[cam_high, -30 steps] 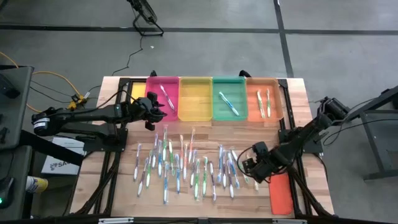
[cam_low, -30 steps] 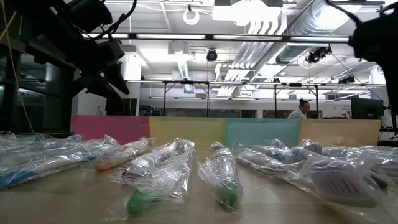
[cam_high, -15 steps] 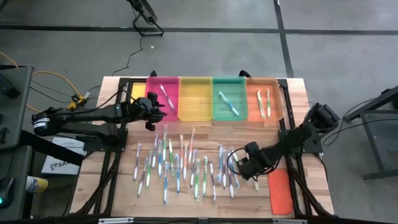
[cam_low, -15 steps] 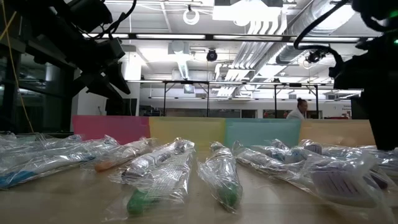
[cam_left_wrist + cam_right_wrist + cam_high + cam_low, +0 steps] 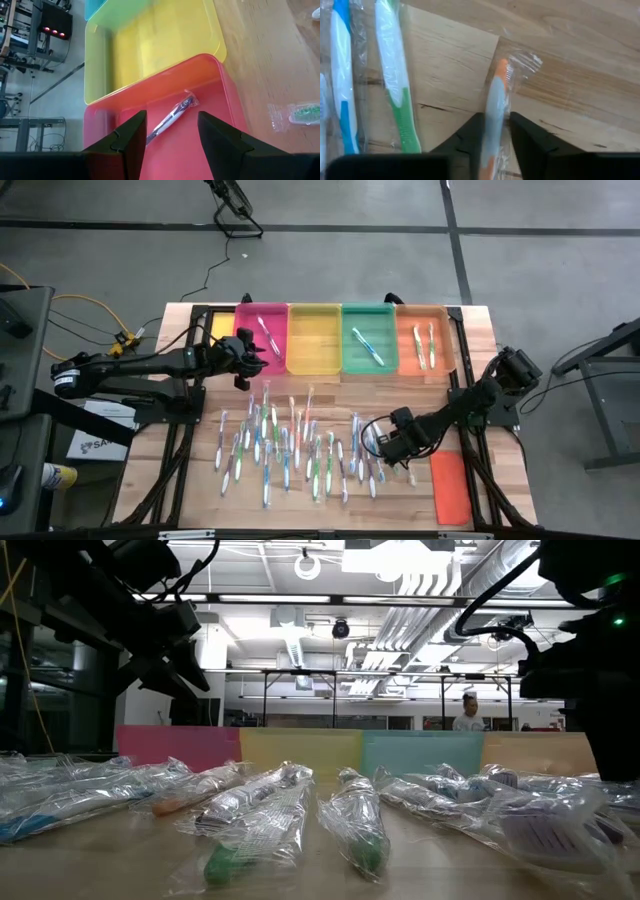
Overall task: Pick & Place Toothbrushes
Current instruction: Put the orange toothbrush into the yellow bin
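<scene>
R gripper is low over the right edge of the toothbrushes scattered on the table, just left of the flat orange lid. Its wrist view shows both fingers straddling one wrapped orange-and-white toothbrush, which lies on bare wood beside a green one and a blue one; the fingers sit close on either side of the handle, but whether they actually pinch it I can't tell.

L gripper hangs above the near edge of the pink tray, fingers spread apart w/ nothing between them. Its wrist view looks down into that pink tray, where a wrapped brush lies (the high view shows just one in there), w/ the yellow tray next door.

Across the back of the table: pink, yellow, green tray w/ one brush, orange tray w/ two.

Low view: wrapped brushes fill the foreground; a person stands far off in the room.
</scene>
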You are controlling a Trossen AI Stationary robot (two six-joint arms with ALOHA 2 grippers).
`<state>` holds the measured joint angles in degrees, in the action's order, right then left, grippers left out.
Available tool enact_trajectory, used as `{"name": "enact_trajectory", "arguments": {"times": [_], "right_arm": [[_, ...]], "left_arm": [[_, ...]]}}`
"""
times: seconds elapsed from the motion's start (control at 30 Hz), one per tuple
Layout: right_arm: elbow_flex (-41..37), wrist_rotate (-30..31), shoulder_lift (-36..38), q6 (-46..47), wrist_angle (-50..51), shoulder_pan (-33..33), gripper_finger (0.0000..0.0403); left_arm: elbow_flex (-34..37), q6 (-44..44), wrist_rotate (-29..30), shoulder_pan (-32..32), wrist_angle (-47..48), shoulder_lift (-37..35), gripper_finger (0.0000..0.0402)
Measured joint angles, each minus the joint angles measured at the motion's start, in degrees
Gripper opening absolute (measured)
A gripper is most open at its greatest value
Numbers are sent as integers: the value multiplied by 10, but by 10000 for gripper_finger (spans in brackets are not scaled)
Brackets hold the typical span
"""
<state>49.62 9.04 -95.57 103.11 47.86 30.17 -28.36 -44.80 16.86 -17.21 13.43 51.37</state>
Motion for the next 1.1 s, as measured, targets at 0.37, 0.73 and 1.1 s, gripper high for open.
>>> {"name": "enact_trajectory", "arguments": {"times": [0.37, 0.73, 1.1], "right_arm": [[4, 43, 23, -14, 25, -2, 23], [9, 340, 139, -194, -36, -59, 15], [10, 324, 154, -796, -514, -231, 15]], "left_arm": [[0, 6, -38, 0, -8, 0, 170], [0, 37, -138, 0, -140, 16, 170], [-1, 104, -231, 0, -342, 109, 170]]}}
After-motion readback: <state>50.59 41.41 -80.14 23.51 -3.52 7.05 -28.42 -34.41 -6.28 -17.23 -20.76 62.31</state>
